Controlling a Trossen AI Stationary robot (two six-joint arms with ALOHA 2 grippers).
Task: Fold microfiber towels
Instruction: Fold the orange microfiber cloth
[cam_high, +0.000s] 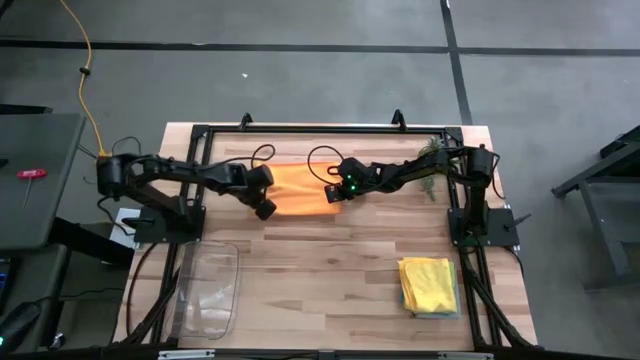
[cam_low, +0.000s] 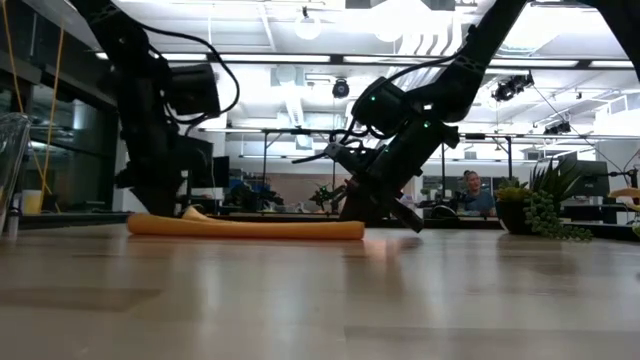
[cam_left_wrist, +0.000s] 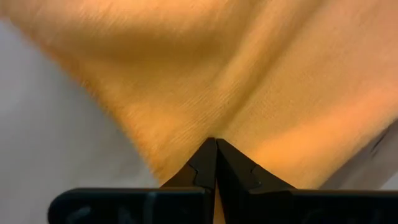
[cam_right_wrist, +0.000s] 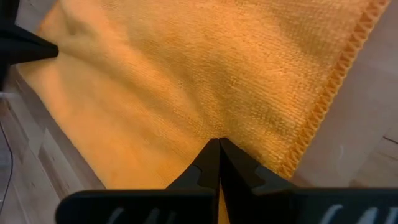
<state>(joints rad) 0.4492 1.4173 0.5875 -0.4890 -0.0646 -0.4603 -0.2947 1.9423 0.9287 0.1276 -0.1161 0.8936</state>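
wooden table (cam_high: 330, 260) wide open, orange towel (cam_high: 300, 188) lying near its far edge. left gripper (cam_high: 266, 208) and right gripper (cam_high: 334, 194) each pinched tight on a near corner. best carry both corners level and together, so edges meet square.

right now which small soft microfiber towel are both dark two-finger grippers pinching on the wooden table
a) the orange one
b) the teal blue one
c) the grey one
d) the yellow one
a: both wrist views show shut fingers biting into the orange microfiber towel, with the left gripper at one end and the right gripper at the other; the yellow towel lies apart atop a stack near the table's corner.
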